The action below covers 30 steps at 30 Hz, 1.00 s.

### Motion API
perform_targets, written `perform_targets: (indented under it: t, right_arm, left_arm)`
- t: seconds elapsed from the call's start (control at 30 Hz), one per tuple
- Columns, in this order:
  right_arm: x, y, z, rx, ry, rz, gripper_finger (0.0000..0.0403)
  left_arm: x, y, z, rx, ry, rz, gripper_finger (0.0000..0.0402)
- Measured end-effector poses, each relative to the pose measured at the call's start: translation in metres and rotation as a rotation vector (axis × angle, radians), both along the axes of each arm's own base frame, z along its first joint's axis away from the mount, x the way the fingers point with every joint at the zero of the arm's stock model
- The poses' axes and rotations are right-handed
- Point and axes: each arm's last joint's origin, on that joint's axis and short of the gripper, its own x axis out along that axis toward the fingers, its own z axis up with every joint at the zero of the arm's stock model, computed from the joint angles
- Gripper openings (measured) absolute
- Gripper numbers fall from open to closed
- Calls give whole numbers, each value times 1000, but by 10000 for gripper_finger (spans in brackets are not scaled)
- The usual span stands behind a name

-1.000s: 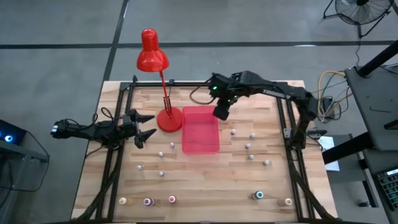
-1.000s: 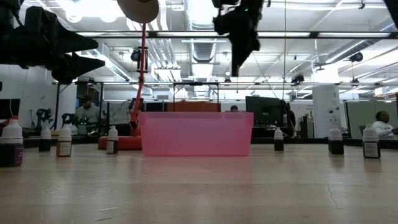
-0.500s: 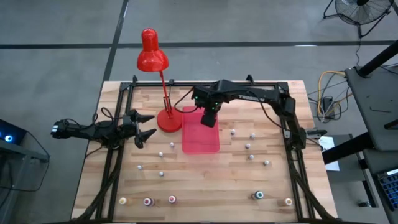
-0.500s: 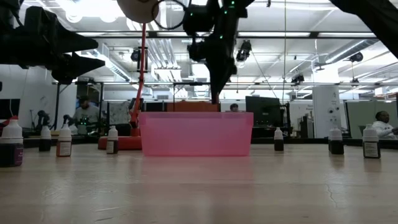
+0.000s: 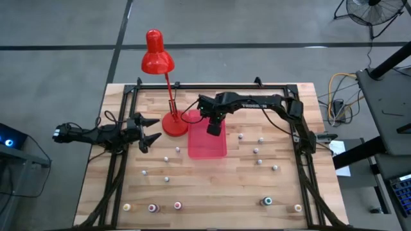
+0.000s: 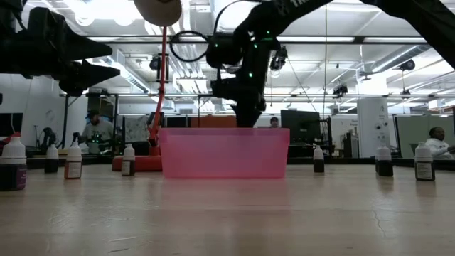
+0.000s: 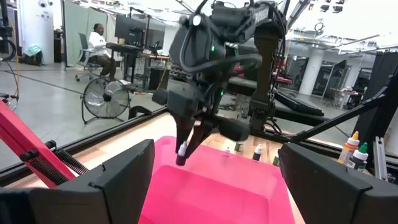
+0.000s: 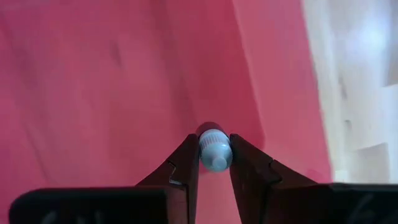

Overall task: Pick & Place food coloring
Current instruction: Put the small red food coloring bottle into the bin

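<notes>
You had one pink tray (image 5: 207, 142) on the bench (image 5: 212, 192), one red lamp (image 5: 162, 70) beside it, and about fourteen small bottles standing loose on the wood: five along the front edge, the rest scattered on both sides of the tray. One more bottle (image 8: 214, 150) was clamped in your right tool (image 5: 214, 128), above the tray's back half, its pale cap toward the wrist camera and its long axis running along the fingers (image 8: 180, 168). Your left tool (image 5: 149, 130) hung spread wide and empty near the left edge. The bench was pale wood planks; behind it lay an open workshop with desks, monitors and seated people.
</notes>
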Motion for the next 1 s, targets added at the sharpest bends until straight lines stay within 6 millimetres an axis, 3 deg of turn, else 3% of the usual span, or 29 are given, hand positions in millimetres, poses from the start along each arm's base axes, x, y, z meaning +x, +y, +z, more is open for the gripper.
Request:
perform_targets:
  t: [0.17, 1.0]
  right_arm:
    - [-2, -1, -14, -55, 12, 15, 62]
    - [3, 4, -26, -99, 20, 198, 61]
  left_arm:
    - [0, 0, 0, 0, 0, 0, 314]
    - [0, 0, 0, 0, 0, -1, 314]
